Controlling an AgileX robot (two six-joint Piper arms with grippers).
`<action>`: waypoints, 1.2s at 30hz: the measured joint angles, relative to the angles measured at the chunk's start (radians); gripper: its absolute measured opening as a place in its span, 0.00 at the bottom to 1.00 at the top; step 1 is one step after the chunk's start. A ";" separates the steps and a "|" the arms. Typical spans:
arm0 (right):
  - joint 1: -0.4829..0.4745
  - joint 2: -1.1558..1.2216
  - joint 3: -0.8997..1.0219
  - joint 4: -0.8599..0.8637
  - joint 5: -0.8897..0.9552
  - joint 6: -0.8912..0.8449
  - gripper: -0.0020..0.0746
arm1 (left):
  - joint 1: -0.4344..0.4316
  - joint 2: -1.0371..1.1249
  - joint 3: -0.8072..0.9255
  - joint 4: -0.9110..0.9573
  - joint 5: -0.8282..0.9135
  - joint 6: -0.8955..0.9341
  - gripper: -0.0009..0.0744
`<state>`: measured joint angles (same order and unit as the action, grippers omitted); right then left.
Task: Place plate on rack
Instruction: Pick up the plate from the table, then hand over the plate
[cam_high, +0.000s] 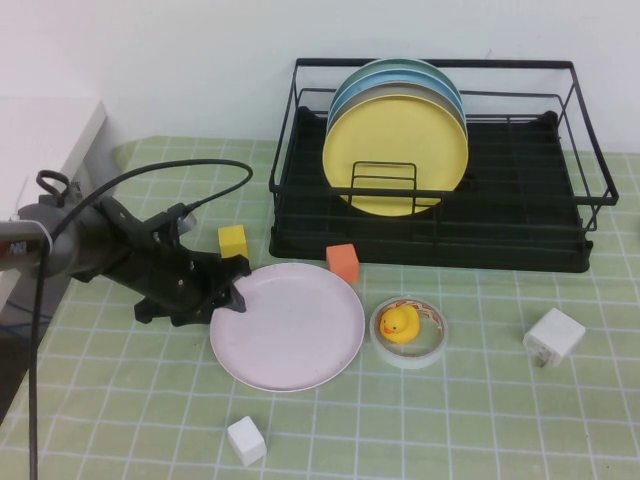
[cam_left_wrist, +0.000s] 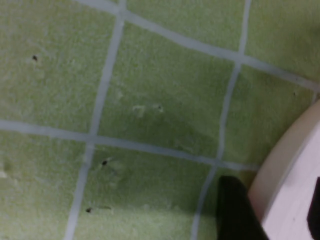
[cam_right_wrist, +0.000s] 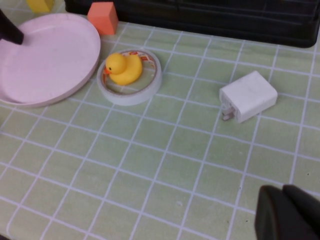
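The pale pink plate (cam_high: 290, 325) lies flat on the green checked mat, in front of the black wire rack (cam_high: 480, 255). My left gripper (cam_high: 235, 290) is at the plate's left edge. In the left wrist view the left gripper (cam_left_wrist: 277, 215) is open, with one finger (cam_left_wrist: 235, 210) outside the plate's rim (cam_left_wrist: 280, 170) and the other over the plate. My right gripper (cam_right_wrist: 287, 215) is shut and empty, high over the mat to the right of the plate (cam_right_wrist: 47, 57). It does not show in the high view.
A yellow plate (cam_high: 395, 150) and blue and grey plates (cam_high: 400, 75) stand in the rack. Near the pink plate are a yellow cube (cam_high: 232, 240), an orange cube (cam_high: 343, 262), a duck (cam_high: 398, 322) in a tape ring (cam_high: 437, 345), a white charger (cam_high: 553, 337) and a white cube (cam_high: 246, 440).
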<state>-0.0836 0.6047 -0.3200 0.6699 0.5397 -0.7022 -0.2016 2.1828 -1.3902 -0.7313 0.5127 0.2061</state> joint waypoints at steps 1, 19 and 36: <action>0.000 0.000 0.000 0.000 0.000 0.000 0.02 | 0.000 0.004 -0.002 -0.008 0.000 0.000 0.42; 0.000 0.000 0.000 0.008 0.000 0.000 0.02 | 0.005 -0.032 -0.006 0.002 0.183 0.052 0.02; 0.000 0.000 0.000 0.096 0.000 0.000 0.02 | -0.093 -0.252 -0.006 -0.191 0.602 0.329 0.02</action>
<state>-0.0836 0.6047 -0.3200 0.7663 0.5397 -0.7022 -0.2941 1.9310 -1.3960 -0.9222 1.1147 0.5347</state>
